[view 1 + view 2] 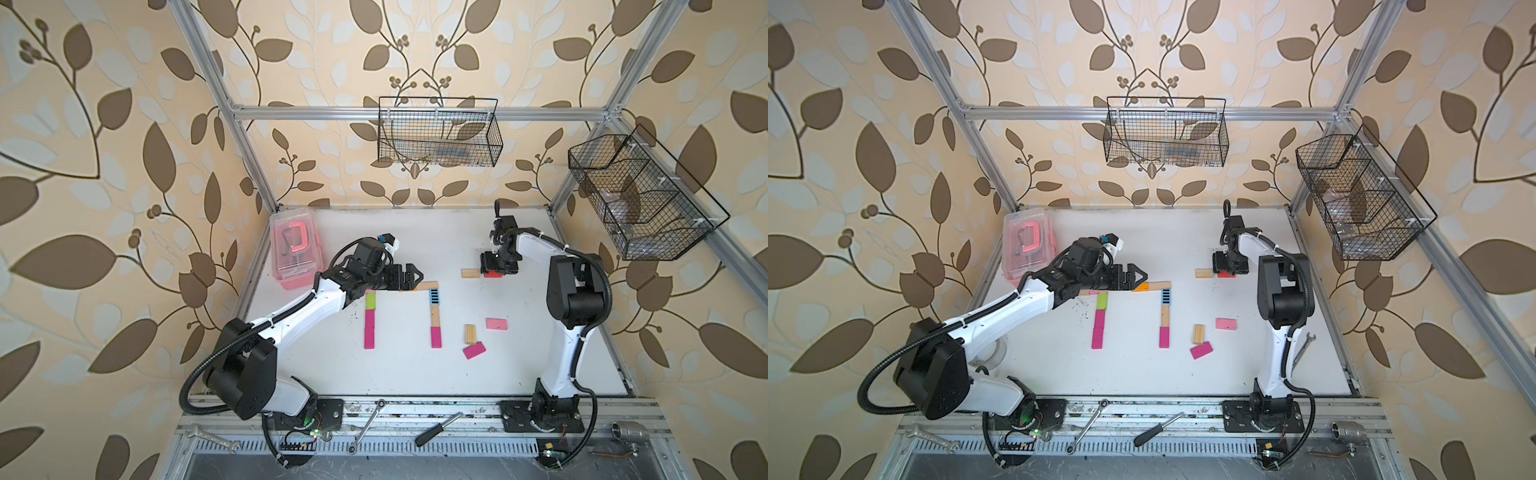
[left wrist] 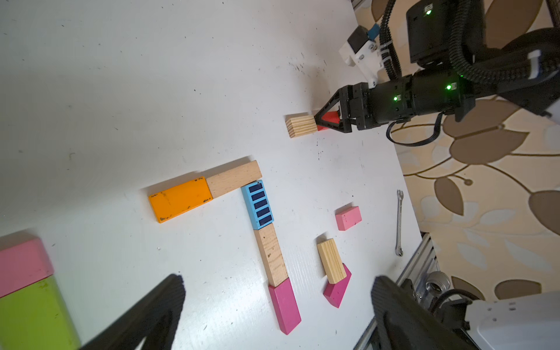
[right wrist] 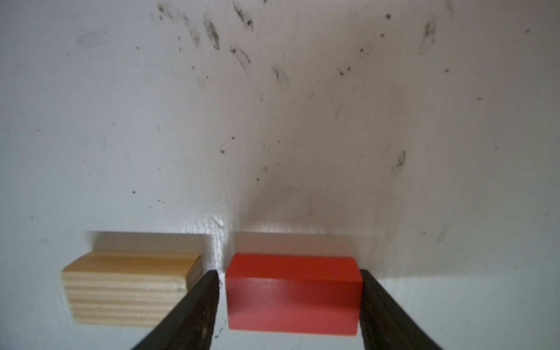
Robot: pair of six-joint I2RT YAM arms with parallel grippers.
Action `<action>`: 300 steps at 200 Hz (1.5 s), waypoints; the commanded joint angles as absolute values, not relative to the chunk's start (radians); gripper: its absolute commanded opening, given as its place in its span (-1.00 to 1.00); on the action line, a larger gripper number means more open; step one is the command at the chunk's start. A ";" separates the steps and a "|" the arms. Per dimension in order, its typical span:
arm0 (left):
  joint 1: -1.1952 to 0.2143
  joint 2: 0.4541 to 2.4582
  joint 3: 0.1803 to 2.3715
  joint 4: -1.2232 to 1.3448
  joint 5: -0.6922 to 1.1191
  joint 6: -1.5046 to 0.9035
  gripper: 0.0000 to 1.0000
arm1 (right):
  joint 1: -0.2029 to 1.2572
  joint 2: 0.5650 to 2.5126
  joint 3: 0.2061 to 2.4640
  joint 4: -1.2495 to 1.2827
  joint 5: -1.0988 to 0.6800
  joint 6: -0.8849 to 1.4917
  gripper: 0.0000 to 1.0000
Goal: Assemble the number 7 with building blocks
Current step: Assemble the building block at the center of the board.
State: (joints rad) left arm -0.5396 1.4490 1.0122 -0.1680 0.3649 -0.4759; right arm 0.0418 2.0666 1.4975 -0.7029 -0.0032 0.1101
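Looking down in both top views, I see the 7 lying flat on the white table (image 1: 415, 374). The blue striped block (image 1: 434, 296) heads the stem. A wooden stem block (image 1: 434, 316) and a magenta stem block (image 1: 436, 337) are butted end to end behind it, toward the arm bases. A wooden bar block (image 1: 428, 286) touches its far end, and an orange block (image 1: 1141, 287) extends the bar leftward. That makes five blocks, pressed together, I judge, so each stroke reads as unbroken. Well left of the blue striped block is a separate column: one lime block (image 1: 370, 300) and two magenta-pink ones. More may hide under the arm. The left gripper (image 1: 415, 277) hovers above the orange block.

In the left wrist view, that gripper's fingers spread wide with nothing between them. One pink block (image 2: 21, 263) caps the lime one. The five spares lie apart from the blue striped block, probably to keep the numeral legible: one light pink block (image 2: 348, 218), one leaning pine block (image 2: 331, 260) touching one loose magenta block (image 2: 338, 291), and one far pine block (image 2: 301, 125) just beside one red block (image 2: 331, 116). The right gripper (image 2: 317, 120) is down over the red block.

In the right wrist view, the red block lies flat between the jaws. They span its length, and a sliver of table shows on one side. I judge the hold loose, not clamped.
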 commanded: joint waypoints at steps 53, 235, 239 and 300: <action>-0.590 1.584 1.138 -0.086 0.408 -0.491 0.98 | 0.000 2.054 1.490 -0.660 -0.206 0.105 0.51; -0.612 1.626 1.171 -0.097 0.405 -0.488 0.98 | 0.049 2.079 1.597 -0.687 -0.156 0.100 0.04; -0.612 1.623 1.169 -0.097 0.404 -0.487 0.98 | 0.054 2.089 1.611 -0.694 -0.154 0.098 0.00; -0.612 1.561 1.140 -0.139 0.358 -0.463 0.98 | 0.102 2.203 1.752 -0.743 -0.144 0.096 -0.37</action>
State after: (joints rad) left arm -0.6094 1.6363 1.1534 -0.1299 0.3851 -0.4854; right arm 0.0975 2.1548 1.7081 -0.6834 -0.1631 0.1112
